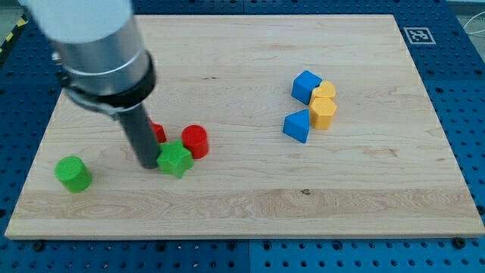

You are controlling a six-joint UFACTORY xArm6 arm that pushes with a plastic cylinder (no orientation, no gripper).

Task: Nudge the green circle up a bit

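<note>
The green circle (pixel 73 174), a short green cylinder, sits near the view's bottom left of the wooden board (pixel 250 205). My tip (pixel 145 163) is to its right, about a hand's width away, and touches or nearly touches the left side of a green star block (pixel 175 159). A red cylinder (pixel 195 140) stands just right of and above the star. Another red block (pixel 158 133) is partly hidden behind the rod.
At the view's right of centre is a cluster: a blue block (pixel 306 86), a blue triangular block (pixel 297 125), a yellow block (pixel 324 92) and a yellow hexagon (pixel 323 113). A printed marker tag (pixel 418 35) sits at the board's top right corner.
</note>
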